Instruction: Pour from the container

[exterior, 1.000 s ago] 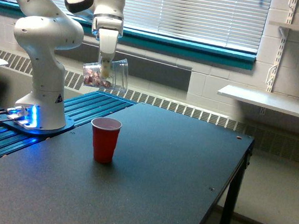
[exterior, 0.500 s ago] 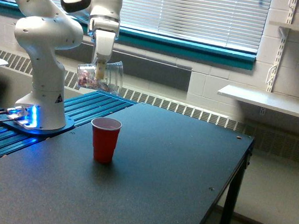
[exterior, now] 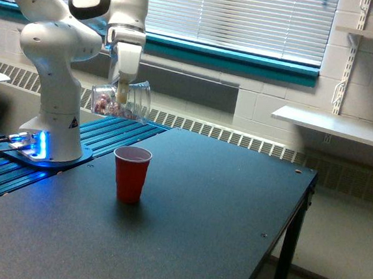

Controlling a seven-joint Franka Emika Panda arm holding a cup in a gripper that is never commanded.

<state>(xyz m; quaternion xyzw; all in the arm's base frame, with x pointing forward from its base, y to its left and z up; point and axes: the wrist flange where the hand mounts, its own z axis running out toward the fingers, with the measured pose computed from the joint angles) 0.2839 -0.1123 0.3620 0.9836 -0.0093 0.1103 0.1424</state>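
Note:
The container (exterior: 119, 100) is a clear plastic cup held nearly on its side in the air, its mouth toward the exterior view's right. Pinkish and white pieces lie inside near its bottom end. My gripper (exterior: 121, 92) comes down from above and is shut on the container at its middle. A red cup (exterior: 131, 173) with a white inside stands upright on the black table (exterior: 185, 231), below the container and a little to the right of it.
The arm's white base (exterior: 50, 134) stands on a blue ribbed platform (exterior: 60, 167) at the left. The table's right edge (exterior: 291, 214) drops to the floor. A white shelf (exterior: 335, 125) is on the wall at the right.
The gripper and the container have moved to the left, away from above the red cup. The red cup has not moved.

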